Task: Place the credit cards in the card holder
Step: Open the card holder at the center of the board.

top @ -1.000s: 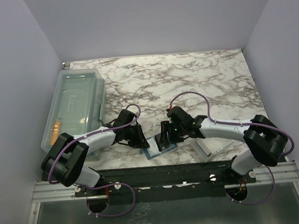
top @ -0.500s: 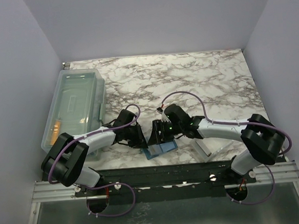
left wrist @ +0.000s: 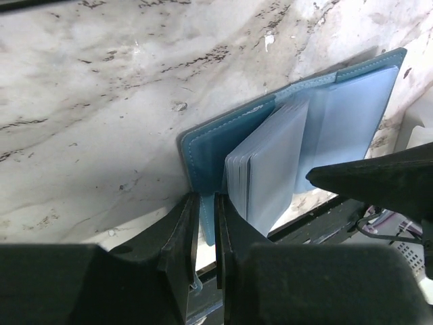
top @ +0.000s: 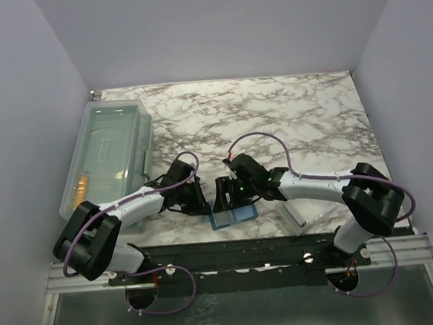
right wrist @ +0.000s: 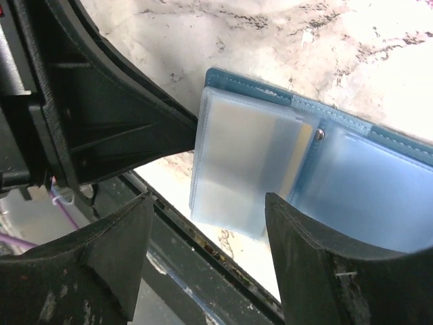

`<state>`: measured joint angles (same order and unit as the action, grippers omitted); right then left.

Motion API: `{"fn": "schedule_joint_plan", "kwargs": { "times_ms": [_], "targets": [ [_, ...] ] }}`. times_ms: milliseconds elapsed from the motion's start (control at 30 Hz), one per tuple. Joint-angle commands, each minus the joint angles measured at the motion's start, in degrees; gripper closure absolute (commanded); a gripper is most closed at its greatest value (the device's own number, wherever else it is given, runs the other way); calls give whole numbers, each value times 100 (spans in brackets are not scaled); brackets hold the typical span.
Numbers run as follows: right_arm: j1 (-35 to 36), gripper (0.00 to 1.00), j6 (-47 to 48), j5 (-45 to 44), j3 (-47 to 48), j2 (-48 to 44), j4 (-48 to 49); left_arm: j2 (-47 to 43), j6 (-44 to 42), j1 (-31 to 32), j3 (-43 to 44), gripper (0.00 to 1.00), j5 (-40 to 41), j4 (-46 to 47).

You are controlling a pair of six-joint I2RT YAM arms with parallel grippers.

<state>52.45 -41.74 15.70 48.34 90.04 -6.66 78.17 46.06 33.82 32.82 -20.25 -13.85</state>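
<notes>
At the marble worktop's (top: 287,113) near edge, the teal card holder (left wrist: 298,135) lies open, its clear sleeves (right wrist: 243,162) fanned upward. The left pincer (left wrist: 206,203) is slightly open at its cover edge. The right pincer (right wrist: 210,237) hovers over the sleeves, spread wide, holding nothing. Farther left, a clear bin (top: 144,141) contains golden-orange credit cards (top: 79,188).

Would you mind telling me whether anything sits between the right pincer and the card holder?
Nothing visible does: the right pincer is open right at the card holder, while the left pincer is slightly open at its cover.
</notes>
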Motion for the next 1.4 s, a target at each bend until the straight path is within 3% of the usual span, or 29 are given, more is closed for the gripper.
{"fn": "schedule_joint_plan", "kwargs": {
  "times_ms": [0,133,367,600,900,1200,1367],
  "targets": [
    [235,30,198,-704,323,361,-408,62,-84,1,-15,78,149,-168],
    [426,34,150,-1329,547,540,-768,-79,-85,-3,-31,78,214,-260],
    [668,35,129,-2002,856,879,-1319,-544,-77,1,125,66,440,-668],
    [868,47,-163,-2711,1180,1111,-1918,-857,-101,1,409,62,449,-921],
    [868,47,-387,-2337,511,421,-1142,-876,-127,3,751,62,-101,-910],
    [864,47,-405,-2285,448,381,-1026,-350,151,12,670,65,-771,-163],
    [864,46,-399,-2247,387,254,-930,92,141,32,545,74,-817,112]
  ]
}}
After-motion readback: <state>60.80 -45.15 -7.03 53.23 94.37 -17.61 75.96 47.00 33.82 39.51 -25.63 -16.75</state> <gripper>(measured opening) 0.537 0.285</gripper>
